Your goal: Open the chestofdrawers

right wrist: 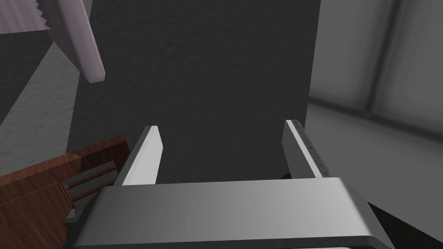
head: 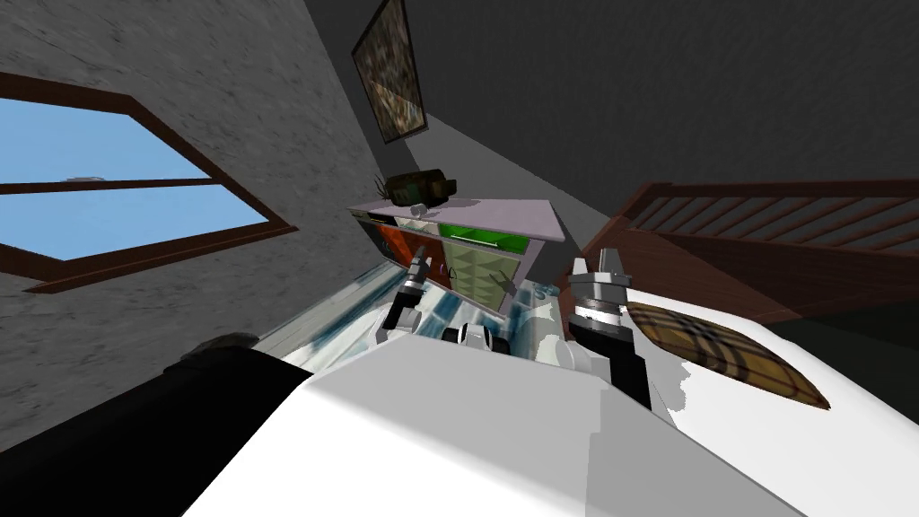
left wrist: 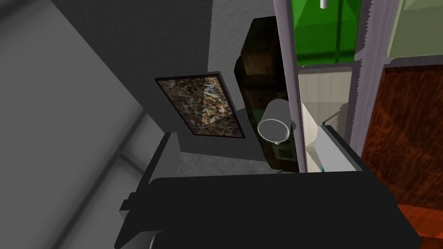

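The chest of drawers (head: 503, 218) stands by the wall in front of us, next to the bed (head: 790, 449). It looks big, hard and heavy, so we think it will stay put. A drawer should slide out if we pull it straight. The best place to hold is a thin white handle (left wrist: 323, 3), like the one on the green drawer (left wrist: 324, 30). Our left gripper (head: 420, 262) is close to the red drawer (left wrist: 406, 129), fingers apart and holding nothing. Our right gripper (right wrist: 220, 149) is off to the side, fingers apart too. The drawers look shut, so we cannot see inside. A white cup (left wrist: 273, 125) on top looks empty.
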